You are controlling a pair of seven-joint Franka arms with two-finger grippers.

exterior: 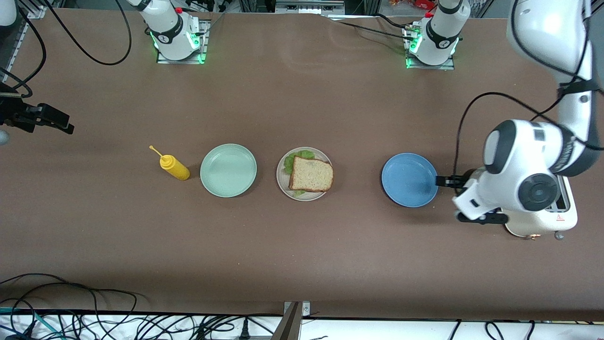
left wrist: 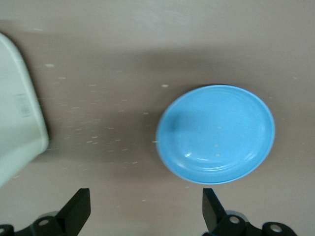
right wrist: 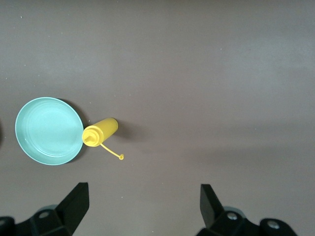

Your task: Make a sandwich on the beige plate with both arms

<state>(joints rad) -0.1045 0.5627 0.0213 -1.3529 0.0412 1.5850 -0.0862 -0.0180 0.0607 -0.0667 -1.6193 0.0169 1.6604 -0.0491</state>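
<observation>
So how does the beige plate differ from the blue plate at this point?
The beige plate holds the sandwich, bread over lettuce; the blue plate holds nothing. The beige plate sits mid-table, while the blue plate lies toward the left arm's end, by the open left gripper. Beige looks slightly smaller. Both are round, shallow and rimmed.

Even overhead light, soft shadows, left wrist view perhaps slightly blurred

Sandwich (exterior: pixel 310 174) on beige plate (exterior: pixel 282 182) mid-bench (exterior: pixel 302 264): bread slice over lettuce. Mint-green plate (exterior: pixel 228 170) and yellow squeeze bottle (exterior: pixel 174 166) toward right arm's end; blue plate (exterior: pixel 408 180) toward left arm's end. Left pincer (exterior: pixel 446 181) just beside blue plate, above a cream toaster (exterior: pixel 564 215). Right pincer (exterior: pixel 56 120) over bare bench at the edge.
</observation>
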